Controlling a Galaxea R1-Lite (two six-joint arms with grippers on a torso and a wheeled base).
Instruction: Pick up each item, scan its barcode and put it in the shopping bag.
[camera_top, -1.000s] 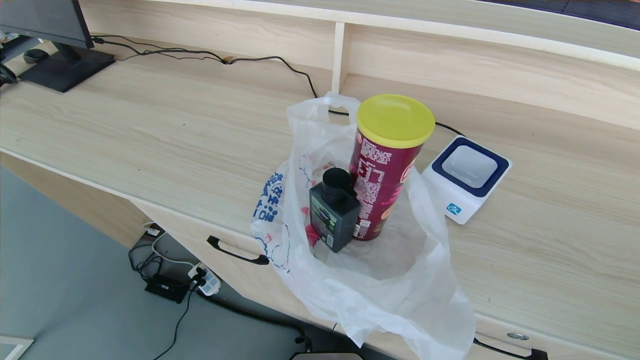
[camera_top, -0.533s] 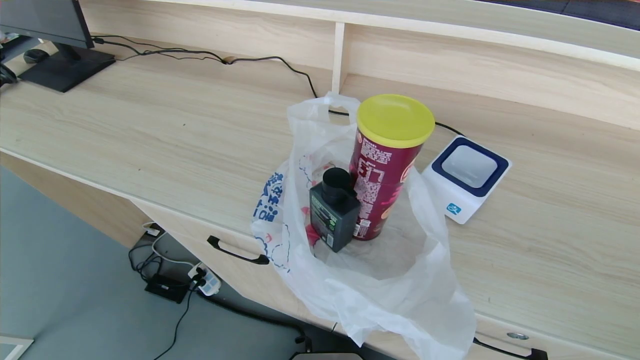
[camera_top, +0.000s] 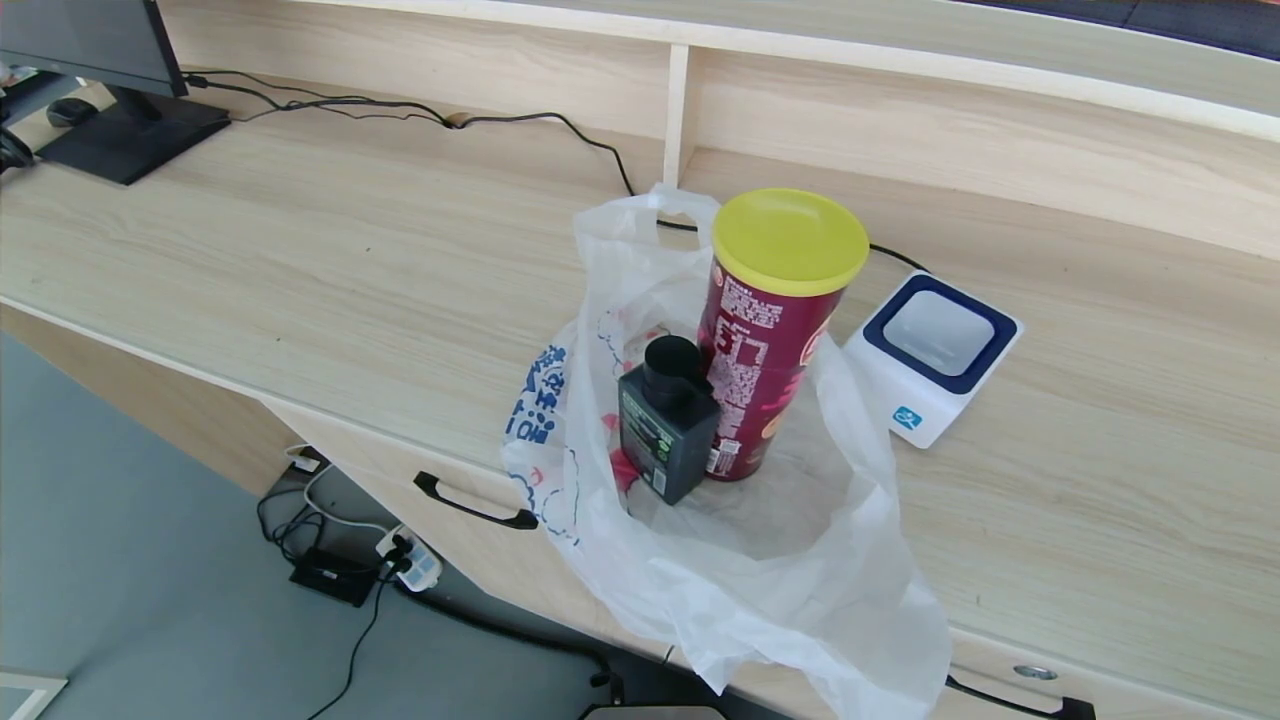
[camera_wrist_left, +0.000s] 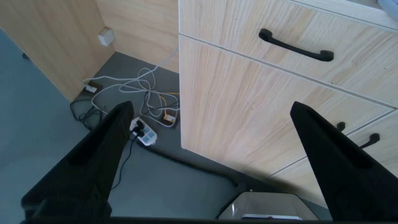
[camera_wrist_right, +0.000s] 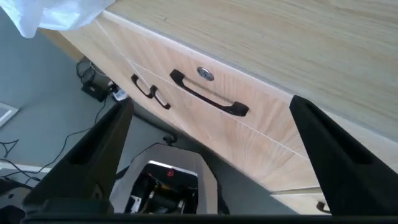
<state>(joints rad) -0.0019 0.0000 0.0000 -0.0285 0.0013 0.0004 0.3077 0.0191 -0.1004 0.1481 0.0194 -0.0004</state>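
Just can (camera_top: 765, 350), bottle (camera_top: 665, 432), bag (camera_top: 790, 600): one each

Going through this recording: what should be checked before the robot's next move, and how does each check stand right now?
1. Chip can upright inside the shopping bag: ok.
2. Black bottle in the bag, against the can: ok.
3. Both barcodes scanned: cannot tell.
4. Scanner on the desk beside the bag, window uncovered: ok.
5. Bag fully on the desk: not ok, its front drapes over the desk's edge.
6. Left gripper and right gripper open and empty, low in front of the drawers: ok.
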